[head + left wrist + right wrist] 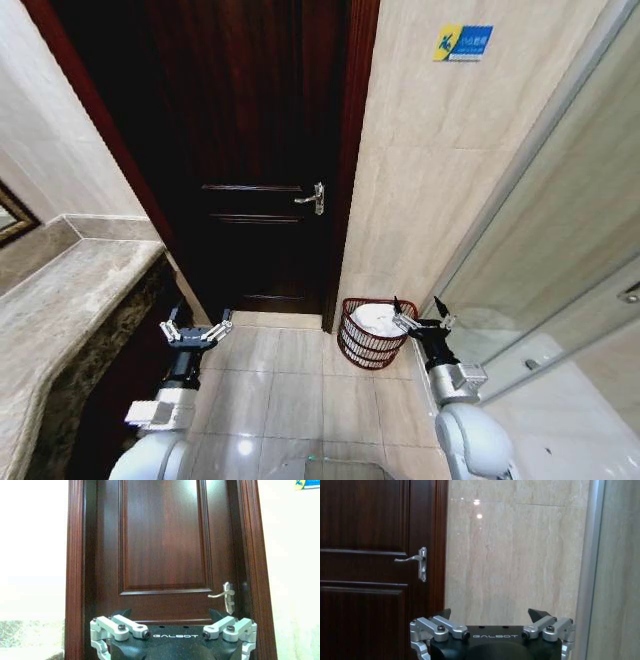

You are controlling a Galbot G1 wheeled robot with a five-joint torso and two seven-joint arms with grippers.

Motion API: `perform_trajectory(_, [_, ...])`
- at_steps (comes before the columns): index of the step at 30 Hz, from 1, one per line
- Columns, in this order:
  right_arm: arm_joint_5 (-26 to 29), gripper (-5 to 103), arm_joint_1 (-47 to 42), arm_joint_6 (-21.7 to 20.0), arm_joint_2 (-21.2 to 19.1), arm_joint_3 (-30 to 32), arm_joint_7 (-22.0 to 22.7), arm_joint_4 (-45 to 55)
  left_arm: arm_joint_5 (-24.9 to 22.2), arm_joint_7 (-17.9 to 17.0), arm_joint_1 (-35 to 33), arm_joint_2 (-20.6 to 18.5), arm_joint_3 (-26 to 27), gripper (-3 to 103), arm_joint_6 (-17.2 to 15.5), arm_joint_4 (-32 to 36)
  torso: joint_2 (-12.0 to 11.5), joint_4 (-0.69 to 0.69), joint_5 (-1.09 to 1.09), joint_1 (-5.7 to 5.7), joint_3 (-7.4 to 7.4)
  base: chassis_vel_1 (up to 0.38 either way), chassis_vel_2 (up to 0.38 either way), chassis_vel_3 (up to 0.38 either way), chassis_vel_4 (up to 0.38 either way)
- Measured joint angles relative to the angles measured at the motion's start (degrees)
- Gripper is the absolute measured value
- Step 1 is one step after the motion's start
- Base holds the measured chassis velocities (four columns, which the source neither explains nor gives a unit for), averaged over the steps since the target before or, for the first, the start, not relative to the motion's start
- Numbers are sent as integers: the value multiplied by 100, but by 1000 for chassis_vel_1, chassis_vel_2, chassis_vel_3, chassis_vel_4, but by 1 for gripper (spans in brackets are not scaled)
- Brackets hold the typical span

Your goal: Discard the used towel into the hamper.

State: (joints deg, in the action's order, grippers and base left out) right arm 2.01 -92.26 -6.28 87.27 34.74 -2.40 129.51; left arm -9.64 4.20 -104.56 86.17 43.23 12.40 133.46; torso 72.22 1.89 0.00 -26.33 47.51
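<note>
Bright, soft-focus frames; lamp glare dots the tiled wall [515,551].

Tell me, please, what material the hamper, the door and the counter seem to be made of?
Hamper: probably wicker or rattan, red-brown, with open vertical slats. Door: apparently dark wood, glossy, with raised panels. Counter: looks like polished stone, mottled grey-brown.

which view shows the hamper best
The head view: the hamper stands on the floor by the wall, white cloth inside, right gripper open beside its rim. The wrist views face the door and wall above it.
</note>
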Motion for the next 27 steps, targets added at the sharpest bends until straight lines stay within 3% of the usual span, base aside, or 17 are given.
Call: perform_trajectory(27, [197,100,-7,49,-175,37,13,-137,44,55,1,127,4,100,18,-12,-1,0,0,1,0,56,-55,-53,62])
